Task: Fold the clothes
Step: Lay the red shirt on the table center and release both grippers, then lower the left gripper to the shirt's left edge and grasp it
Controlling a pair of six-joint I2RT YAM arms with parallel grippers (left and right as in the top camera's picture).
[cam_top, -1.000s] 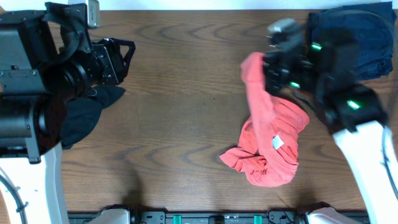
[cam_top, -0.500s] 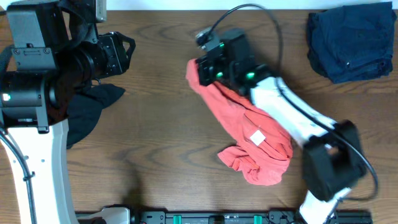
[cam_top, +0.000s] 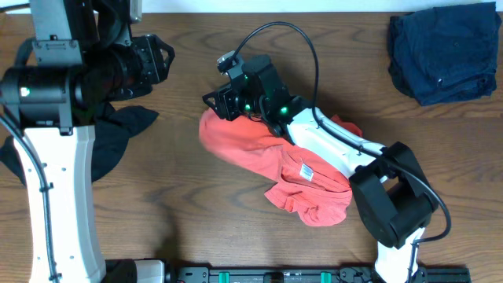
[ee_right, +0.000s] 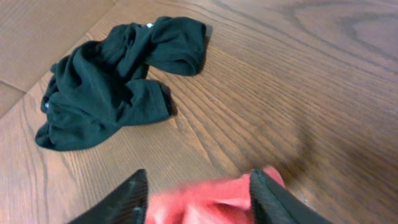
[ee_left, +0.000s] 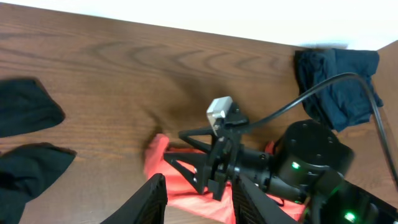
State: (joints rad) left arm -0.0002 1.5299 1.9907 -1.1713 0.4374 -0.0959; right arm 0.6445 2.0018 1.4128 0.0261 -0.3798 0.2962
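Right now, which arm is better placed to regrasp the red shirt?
Right, likely: the right gripper is open over the red shirt; the left gripper hangs off to the side, near the black garment.

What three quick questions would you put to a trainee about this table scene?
1. True or false: the coral-red T-shirt lies neatly folded.
2. Which arm's tool is over one end of that T-shirt? A) left B) right
3. Fill in: besides the T-shirt and the navy garment, there is a ____ garment.
Key: 1 false, it is crumpled; 2 B; 3 black garment.
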